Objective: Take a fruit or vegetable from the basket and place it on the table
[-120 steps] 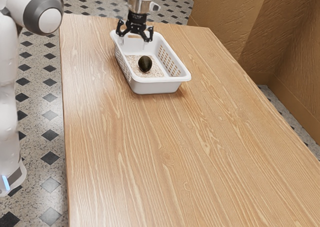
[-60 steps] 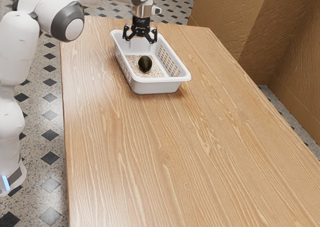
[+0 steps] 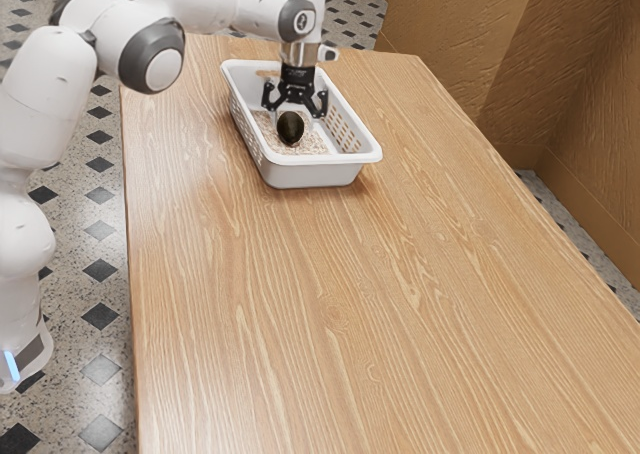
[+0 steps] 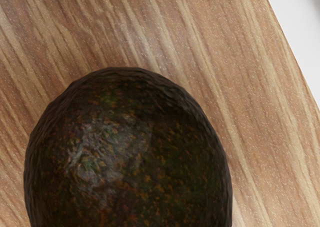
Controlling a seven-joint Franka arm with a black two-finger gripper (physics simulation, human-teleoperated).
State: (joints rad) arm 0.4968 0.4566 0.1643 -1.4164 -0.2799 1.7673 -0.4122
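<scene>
Avocado [image 3: 290, 128]: lying in the basket [image 3: 315, 175], just below the gripper [image 3: 295, 116].
Gripper: spread wide, holding nothing.
Step in hand: approach to the grasp, as judged.
Next move: align over the avocado, descend astride it, then close.
Basket walls: on all sides beneath the gripper; a skewed descent could strike one.
Table [image 3: 400, 294]: broad surface beyond the basket from the gripper, reachable after lifting above the rim.

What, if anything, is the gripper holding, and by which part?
Nothing is held: the gripper is open near the avocado, which lies in the basket.
</scene>
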